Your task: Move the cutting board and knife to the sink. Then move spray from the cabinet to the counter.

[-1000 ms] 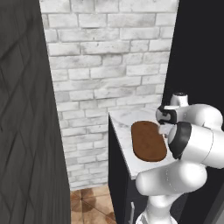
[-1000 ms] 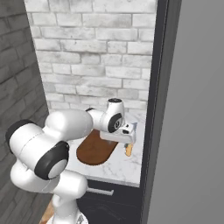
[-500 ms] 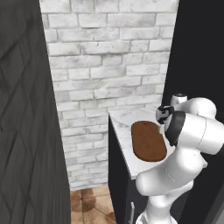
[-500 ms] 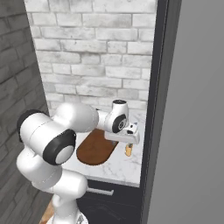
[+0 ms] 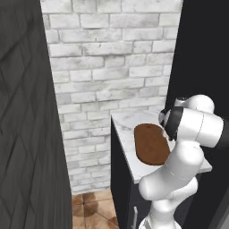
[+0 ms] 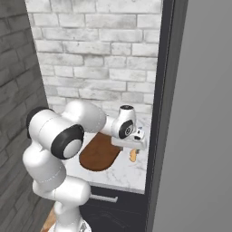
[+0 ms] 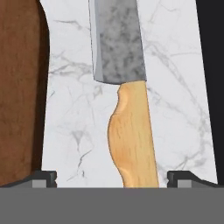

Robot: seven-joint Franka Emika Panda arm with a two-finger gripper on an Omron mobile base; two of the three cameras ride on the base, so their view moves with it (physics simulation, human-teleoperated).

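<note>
Directly above the knife (image 7: 129, 113), the gripper (image 7: 111, 177) hangs with fingers spread wide apart. Beside the knife lies the cutting board (image 7: 19, 92), apart from it.

- A small knife (image 7: 127, 100) with a pale tan wooden handle and a mottled grey blade lies flat on the white marble worktop with faint grey veins (image 7: 74, 118), handle toward the bottom of the view, blade running off the top.
- The two-finger gripper (image 7: 111, 178) has its dark tips spread wide, one on either side of the handle, not touching it.
- A flat dark-brown wooden board (image 7: 19, 87) with a rounded end lies at the left, apart from the knife.
</note>
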